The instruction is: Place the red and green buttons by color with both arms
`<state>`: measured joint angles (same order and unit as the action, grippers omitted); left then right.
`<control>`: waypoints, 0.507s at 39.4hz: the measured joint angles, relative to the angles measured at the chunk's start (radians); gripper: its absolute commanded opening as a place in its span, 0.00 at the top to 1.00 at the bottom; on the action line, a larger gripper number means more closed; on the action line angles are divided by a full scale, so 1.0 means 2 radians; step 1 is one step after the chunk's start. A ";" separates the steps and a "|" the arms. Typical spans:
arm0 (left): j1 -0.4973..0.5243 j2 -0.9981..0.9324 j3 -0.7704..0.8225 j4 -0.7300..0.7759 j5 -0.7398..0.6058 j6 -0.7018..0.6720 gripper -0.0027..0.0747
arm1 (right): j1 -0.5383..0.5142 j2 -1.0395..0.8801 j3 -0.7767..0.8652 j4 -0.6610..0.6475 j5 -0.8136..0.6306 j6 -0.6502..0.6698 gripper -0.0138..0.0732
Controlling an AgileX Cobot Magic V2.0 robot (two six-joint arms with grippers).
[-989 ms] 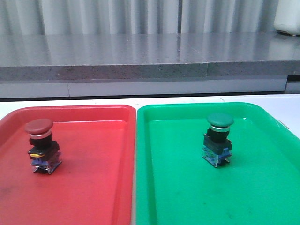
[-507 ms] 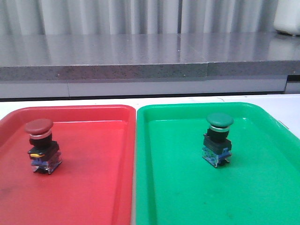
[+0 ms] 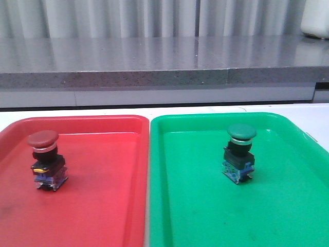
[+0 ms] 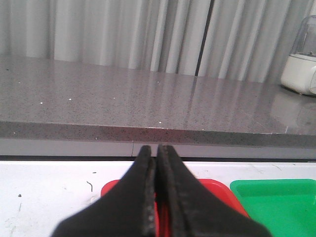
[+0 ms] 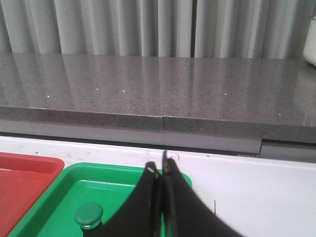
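On my front feed the red button (image 3: 46,160) stands upright at the left of the frame in the red tray (image 3: 103,206), and the green button (image 3: 239,153) stands right of centre in the green tray (image 3: 205,216). Each cap matches its tray, so I judge the sorting done. My left gripper (image 4: 157,153) and right gripper (image 5: 162,170) both have fingers pressed together, empty, lifted clear of the trays.
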<state>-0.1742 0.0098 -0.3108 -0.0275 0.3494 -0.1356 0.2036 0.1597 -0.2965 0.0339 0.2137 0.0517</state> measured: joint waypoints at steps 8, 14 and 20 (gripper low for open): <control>0.000 0.000 0.000 0.000 0.000 0.000 0.99 | 0.000 0.000 0.000 0.000 0.000 0.000 0.98; 0.000 -0.002 0.003 0.000 -0.002 0.000 0.99 | 0.000 0.000 0.000 0.000 0.000 0.000 0.98; 0.014 -0.008 0.043 0.000 -0.017 0.000 0.99 | 0.000 0.000 0.000 0.000 -0.001 0.000 0.98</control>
<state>-0.1453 -0.0061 -0.2257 -0.0275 0.3161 -0.1356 0.2036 0.1597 -0.2965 0.0339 0.2114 0.0517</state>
